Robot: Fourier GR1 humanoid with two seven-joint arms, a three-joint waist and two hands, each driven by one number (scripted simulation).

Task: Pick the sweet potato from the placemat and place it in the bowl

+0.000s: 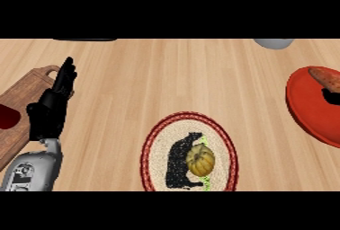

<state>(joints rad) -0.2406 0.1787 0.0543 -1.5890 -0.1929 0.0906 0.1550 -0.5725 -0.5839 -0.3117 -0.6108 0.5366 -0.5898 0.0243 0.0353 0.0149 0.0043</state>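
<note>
at the far left the left hand (51, 105) rested over the wooden cutting board (20, 112), fingers straight and open, holding nothing. moving across, the round placemat (159, 134) carried only a yellowish, ribbed, squash-like vegetable (200, 160). then the right edge: the sweet potato (327, 78), orange-brown and elongated, lay inside the red bowl (309, 112), with a dark shape just beside it, possibly the right hand, though that couldn't be told. the risk, as judged: a withdrawing hand could've dragged the potato back over the rim, since it sat near the bowl's upper edge.
</note>
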